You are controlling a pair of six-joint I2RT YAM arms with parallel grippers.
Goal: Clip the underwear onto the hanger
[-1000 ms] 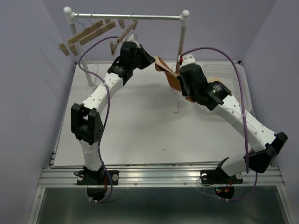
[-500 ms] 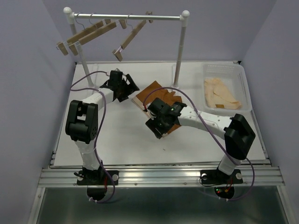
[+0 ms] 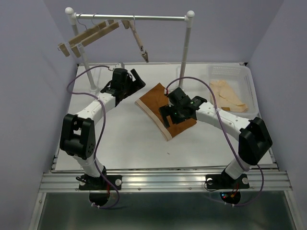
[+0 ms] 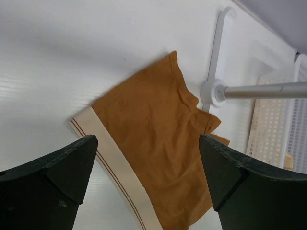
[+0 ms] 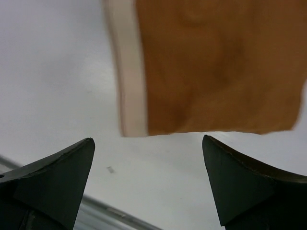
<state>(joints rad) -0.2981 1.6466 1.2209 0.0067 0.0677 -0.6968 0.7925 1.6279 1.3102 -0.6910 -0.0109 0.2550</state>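
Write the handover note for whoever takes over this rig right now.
Left gripper: open, empty, left of the underwear.
Right gripper: open, empty, over the underwear.
Underwear: flat on the table, unclipped.
Hanger: on the rail, steeply tilted, clips empty.
Done: nothing clipped.
To do: lift the underwear to the hanger, clip both sides.

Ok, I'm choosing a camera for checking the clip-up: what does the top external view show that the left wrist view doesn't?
Top external only: the wooden hangers on the rail, and the right gripper over the underwear. Left wrist only: the thin stripes on the waistband, framed by that arm's open jaws. Both: the underwear flat on the table, beside the rack's post.
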